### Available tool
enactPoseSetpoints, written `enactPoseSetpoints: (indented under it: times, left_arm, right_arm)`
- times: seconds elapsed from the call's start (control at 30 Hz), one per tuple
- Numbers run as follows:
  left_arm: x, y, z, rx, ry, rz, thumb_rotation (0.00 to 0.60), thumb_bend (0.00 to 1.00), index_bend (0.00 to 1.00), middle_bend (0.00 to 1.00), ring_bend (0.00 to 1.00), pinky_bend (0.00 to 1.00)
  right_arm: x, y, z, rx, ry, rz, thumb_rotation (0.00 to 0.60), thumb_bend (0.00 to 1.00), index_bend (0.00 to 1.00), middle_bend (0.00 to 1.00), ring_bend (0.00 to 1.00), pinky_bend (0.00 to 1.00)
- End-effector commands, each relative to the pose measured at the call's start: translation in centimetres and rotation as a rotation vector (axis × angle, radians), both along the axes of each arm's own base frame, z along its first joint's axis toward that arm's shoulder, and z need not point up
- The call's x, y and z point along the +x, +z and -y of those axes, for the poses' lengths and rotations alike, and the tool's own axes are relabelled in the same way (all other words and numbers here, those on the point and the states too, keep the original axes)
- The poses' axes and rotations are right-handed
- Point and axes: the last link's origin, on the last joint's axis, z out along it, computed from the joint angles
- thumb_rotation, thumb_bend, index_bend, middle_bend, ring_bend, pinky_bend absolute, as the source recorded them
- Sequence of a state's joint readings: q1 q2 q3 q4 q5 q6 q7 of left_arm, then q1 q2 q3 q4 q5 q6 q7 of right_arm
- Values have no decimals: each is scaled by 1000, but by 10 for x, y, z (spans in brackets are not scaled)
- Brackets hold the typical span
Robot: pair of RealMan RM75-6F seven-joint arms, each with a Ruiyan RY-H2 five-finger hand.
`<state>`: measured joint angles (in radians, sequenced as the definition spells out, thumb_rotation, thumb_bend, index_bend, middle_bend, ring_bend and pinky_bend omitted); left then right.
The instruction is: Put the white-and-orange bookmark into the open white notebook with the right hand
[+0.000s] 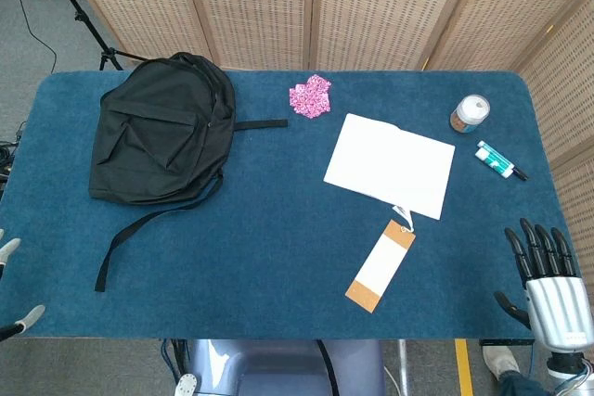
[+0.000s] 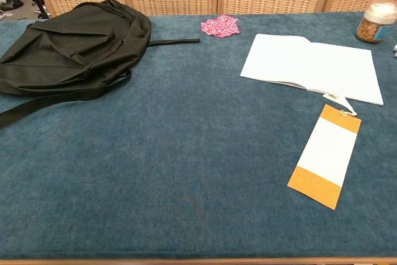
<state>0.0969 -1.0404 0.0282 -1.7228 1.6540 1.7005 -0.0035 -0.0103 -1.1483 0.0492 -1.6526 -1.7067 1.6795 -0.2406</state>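
The white-and-orange bookmark [image 1: 381, 264] [image 2: 325, 155] lies flat on the blue table, just in front of the open white notebook [image 1: 390, 164] [image 2: 311, 66]. Its looped string end touches the notebook's near edge. My right hand [image 1: 546, 283] hovers at the table's front right corner, fingers spread and holding nothing, well to the right of the bookmark. Only the fingertips of my left hand [image 1: 14, 285] show at the left edge of the head view, apart and empty. Neither hand appears in the chest view.
A black backpack [image 1: 162, 136] [image 2: 68, 44] with a trailing strap fills the left side. A pink crumpled object [image 1: 310, 96] [image 2: 220, 26] sits behind the notebook. A small jar [image 1: 470, 113] [image 2: 376, 22] and a teal-and-white marker [image 1: 497, 160] stand at the right.
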Motion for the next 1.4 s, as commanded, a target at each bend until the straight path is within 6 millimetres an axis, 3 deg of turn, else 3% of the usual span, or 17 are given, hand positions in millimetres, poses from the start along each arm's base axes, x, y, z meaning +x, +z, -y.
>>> enactPoseSetpoints:
  times: [0.03,0.2,0.4,0.7,0.8,1.13,1.4]
  left_arm:
    - [0,0,0,0,1,1,600,0,0,0,0,0]
    - [-1,1,0,5,4,1,600,0,0,0,0,0]
    - [-1,1,-1,12,-1,2,600,0,0,0,0,0]
    - [-2,-5,-10,-4,29,-13,600,0,0,0,0,0]
    - [-4,-6,-15,-3,50,-17,600,0,0,0,0,0]
    - [-6,-11,-22,-26,75,-28,600,0,0,0,0,0]
    - [-5,-11,-22,-26,74,-27,600,0,0,0,0,0]
  right_arm:
    - [-1,-1,0,6,-3,-2,600,0,0,0,0,0]
    - [-1,-5,5,55,-5,-13,600,0,0,0,0,0]
    - [3,-14,28,224,65,-21,600,0,3,0,0,0]
    - [39,-41,88,595,264,-187,600,44,127,0,0,0]
    - [52,-62,104,670,299,-299,600,53,181,0,0,0]
    - [73,-97,126,698,334,-394,600,53,251,0,0,0]
    - [81,-111,139,712,301,-386,600,47,278,0,0,0]
